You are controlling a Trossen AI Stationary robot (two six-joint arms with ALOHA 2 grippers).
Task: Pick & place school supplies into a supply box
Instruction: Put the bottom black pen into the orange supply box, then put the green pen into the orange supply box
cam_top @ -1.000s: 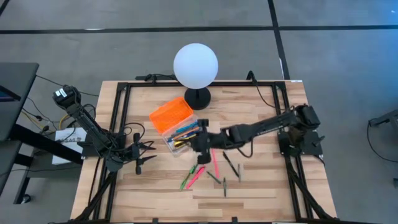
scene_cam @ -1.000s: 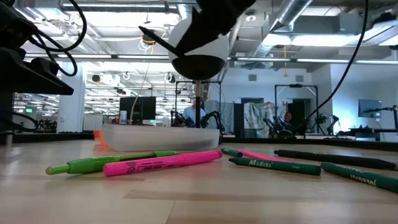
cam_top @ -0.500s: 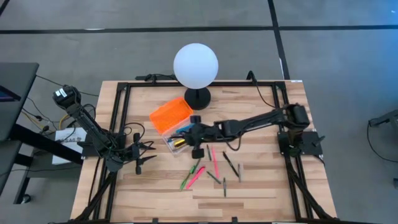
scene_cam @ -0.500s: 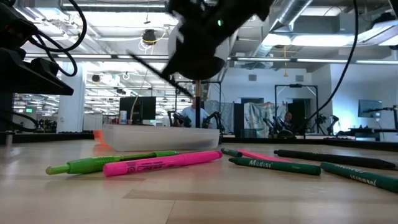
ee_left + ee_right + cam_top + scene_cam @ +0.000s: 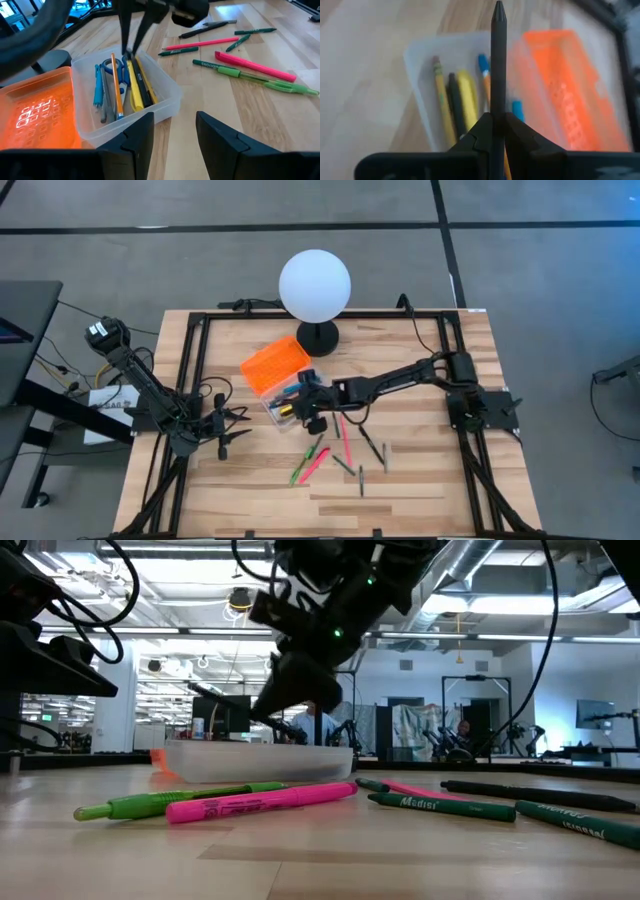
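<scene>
1. My right tool [image 5: 492,131] is clamped on a thin black pen [image 5: 498,60], and I hold it over the open supply box, a small clear plastic tray [image 5: 283,406] near the middle of the wooden worktop [image 5: 420,480].
2. In the left wrist view the pen's lower tip [image 5: 131,50] sits just above the items in the tray; whether it touches them I cannot tell.
3. The tray already holds a yellow marker [image 5: 134,90], a black pen [image 5: 144,89], an orange pencil [image 5: 116,85] and small blue-handled scissors [image 5: 100,82], all lying lengthwise.
4. The bright orange ribbed lid [image 5: 273,363] lies open beside the tray, on the side nearer the white globe lamp [image 5: 315,285] (the lamp stands on a black base at the far edge of the worktop).
5. My left tool [image 5: 228,426] rests low over the worktop well to the left of the tray, its fingers [image 5: 142,135] spread with nothing between them.
6. Loose supplies remain on the worktop on the near side of the tray: a pink highlighter [image 5: 262,802] touching a green marker [image 5: 180,801], and beyond them a pink pencil [image 5: 347,438], green pens [image 5: 440,805] and dark pens [image 5: 372,444].
</scene>
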